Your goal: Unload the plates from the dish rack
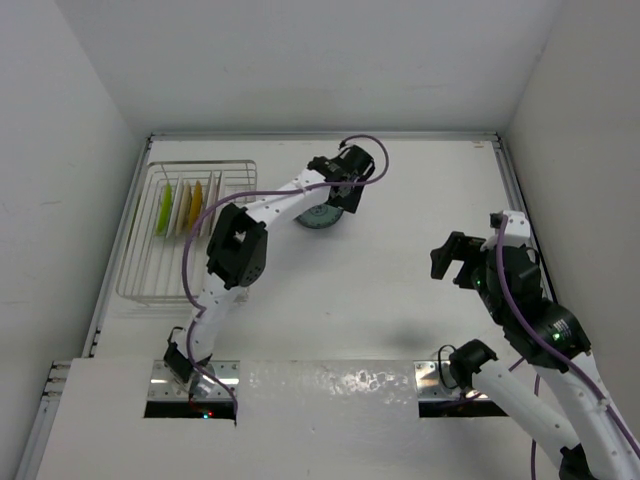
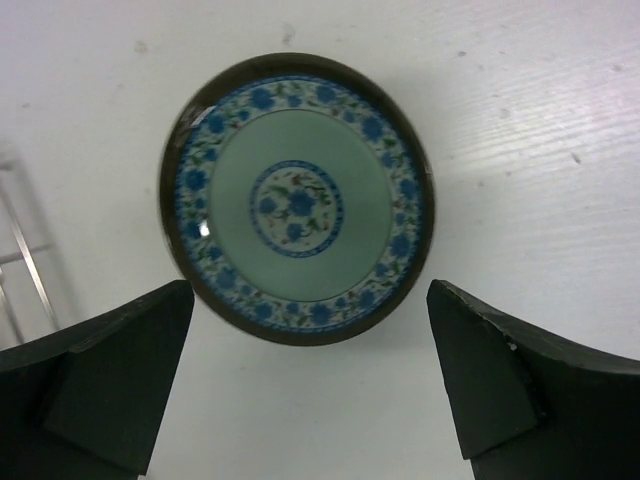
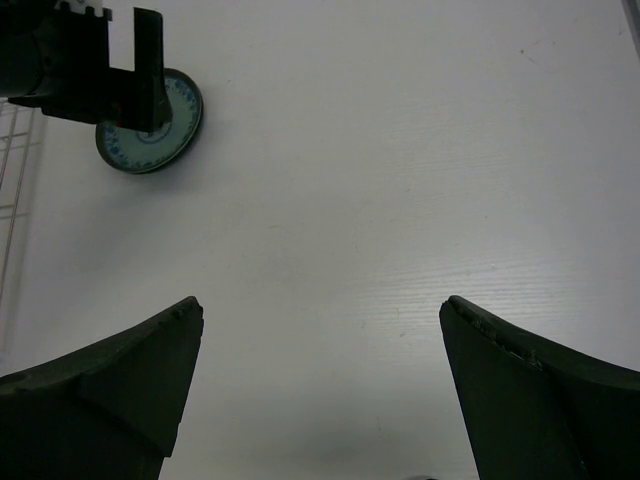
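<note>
**Teal-blue plate lies flat beside the rack**

The left gripper [image 2: 308, 292] hangs over the teal-blue plate [image 2: 297, 200] with its jaws wide apart, gripping nothing. The plate lies on the white table [image 2: 530, 150], to the right of the dish rack [image 1: 140, 270]. Other plates [image 1: 180, 207] stand upright in the rack. The right gripper [image 3: 320, 310] is spread and empty, well apart.

A white table [image 1: 400, 290] with faint wood grain stands boxed in by plain pale walls: the left wall [image 1: 50, 200], far wall [image 1: 320, 60] and right wall [image 1: 590, 120] rise from its edges. A white panel [image 1: 330, 425] covers the table's near edge. Soft, even light falls on it.

Wht tbl [image 1: 390, 300] w/ walls [image 1: 300, 60] around.
</note>
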`<state>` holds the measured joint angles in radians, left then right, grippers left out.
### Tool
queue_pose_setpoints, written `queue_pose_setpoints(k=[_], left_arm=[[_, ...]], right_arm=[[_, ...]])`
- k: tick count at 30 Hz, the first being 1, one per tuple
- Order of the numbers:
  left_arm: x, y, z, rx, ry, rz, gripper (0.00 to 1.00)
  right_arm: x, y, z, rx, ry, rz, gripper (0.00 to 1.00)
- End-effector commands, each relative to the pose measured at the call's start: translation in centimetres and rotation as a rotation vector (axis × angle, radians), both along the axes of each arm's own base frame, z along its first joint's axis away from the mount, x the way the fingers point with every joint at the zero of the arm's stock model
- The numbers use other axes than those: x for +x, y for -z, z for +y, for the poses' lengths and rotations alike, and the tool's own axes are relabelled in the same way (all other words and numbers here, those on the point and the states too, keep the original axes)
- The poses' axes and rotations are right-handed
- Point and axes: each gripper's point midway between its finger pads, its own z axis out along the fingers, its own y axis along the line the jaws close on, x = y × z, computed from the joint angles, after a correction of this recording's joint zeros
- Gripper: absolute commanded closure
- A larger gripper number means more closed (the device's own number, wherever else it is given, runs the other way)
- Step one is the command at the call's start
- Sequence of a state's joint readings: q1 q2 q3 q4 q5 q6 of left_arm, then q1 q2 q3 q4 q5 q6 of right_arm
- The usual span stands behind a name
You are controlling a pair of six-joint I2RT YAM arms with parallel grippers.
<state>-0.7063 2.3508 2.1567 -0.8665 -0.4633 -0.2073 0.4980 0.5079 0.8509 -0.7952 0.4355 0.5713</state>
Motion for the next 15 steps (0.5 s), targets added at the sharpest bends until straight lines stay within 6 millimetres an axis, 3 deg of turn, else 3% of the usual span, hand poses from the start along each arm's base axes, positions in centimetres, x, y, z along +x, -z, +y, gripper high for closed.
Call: queue_pose_setpoints(k=[1, 3, 8, 12, 13, 15], left_arm=[[-0.4, -7.6, 3.3, -0.009, -0.127, -0.146, 0.0], [-0.6, -8.7, 4.4, -0.045, -0.177, -0.175, 0.0], [-3.3, -13.0, 10.3, -0.124, -0.28, -0.248, 0.0], [-5.7, -17.3, 15.9, -0.184, -0.363, -0.325, 0.0], [-7.2, -18.9, 17.5, -0.21, -0.377, -0.356, 0.0], [-8.3, -19.4, 20.8, -0.208, -0.434, -0.378, 0.0]], right_arm=[[0.2, -0.3, -0.2, -0.003, 0.004, -0.024, 0.01], [0.2, -0.1, -0.2, -0.012, 0.001, -0.019, 0.01], [0.6, 1.0, 1.3, -0.014, -0.072, 0.008, 0.01], [1.0, 2.0, 3.0, -0.001, -0.156, 0.022, 0.01], [1.4, 2.1, 3.7, 0.011, -0.181, 0.005, 0.01], [1.7, 2.7, 5.7, 0.039, -0.269, 0.022, 0.01]])
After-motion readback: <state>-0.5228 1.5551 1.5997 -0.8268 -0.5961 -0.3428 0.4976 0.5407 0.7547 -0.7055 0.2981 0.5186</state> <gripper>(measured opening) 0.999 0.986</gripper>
